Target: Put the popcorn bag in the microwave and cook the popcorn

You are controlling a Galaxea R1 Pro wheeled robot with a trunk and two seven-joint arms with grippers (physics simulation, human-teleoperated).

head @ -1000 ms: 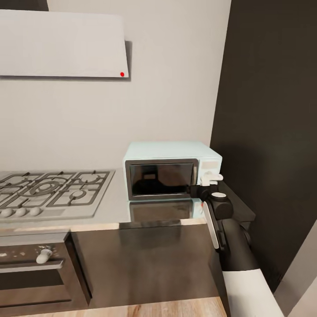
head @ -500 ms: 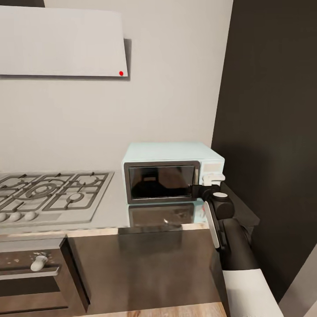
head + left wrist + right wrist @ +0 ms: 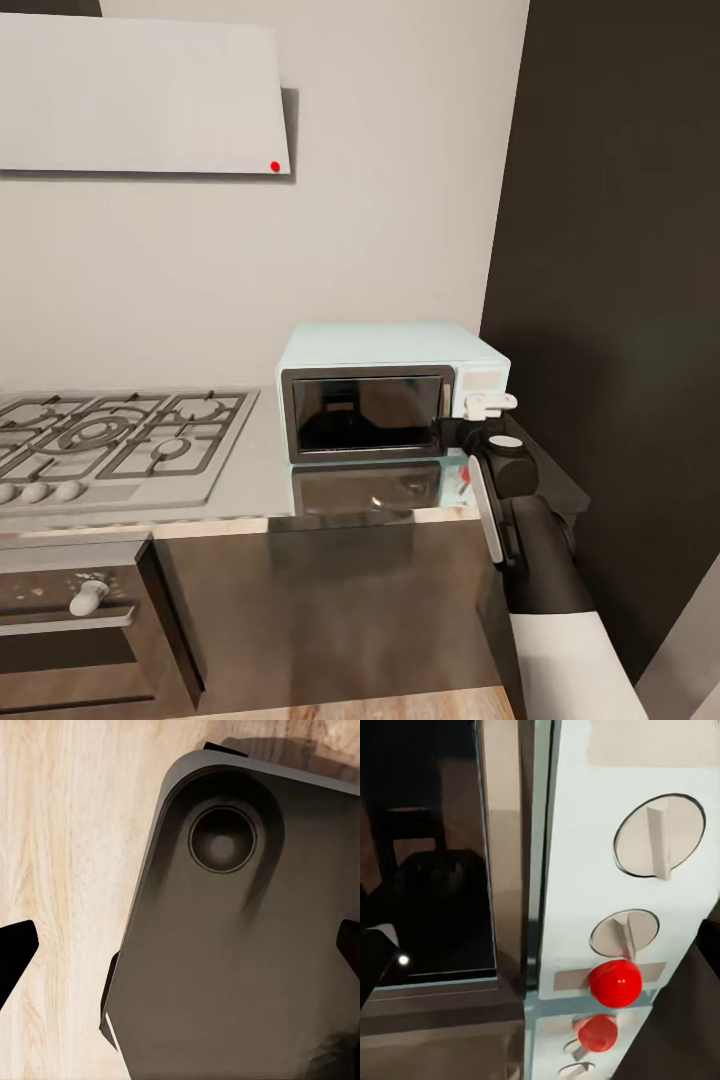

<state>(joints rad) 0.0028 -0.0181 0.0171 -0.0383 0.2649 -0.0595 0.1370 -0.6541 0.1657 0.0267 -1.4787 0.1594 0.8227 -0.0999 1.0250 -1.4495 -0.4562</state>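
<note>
Microwave (image 3: 390, 390) is seen on the grey countertop (image 3: 255, 470), door shut, a dark rounded shape (image 3: 439, 889) dimly visible behind its glass. The right gripper (image 3: 488, 404) is held at its control panel, by the red button (image 3: 615, 982); its grip state cannot be told.

One microwave (image 3: 390, 395), two knobs (image 3: 658, 840) (perhaps more), one hob (image 3: 110, 440).

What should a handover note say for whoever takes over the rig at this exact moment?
Right gripper: at the pale mint-blue microwave's knob panel, near its red round button; open or shut unclear.
Left gripper: open, holding nothing, over the wood floor.
Microwave sits on the glossy grey countertop, door shut.
Popcorn bag: not located.
Left: confirm the bag is inside, start heating.
</note>
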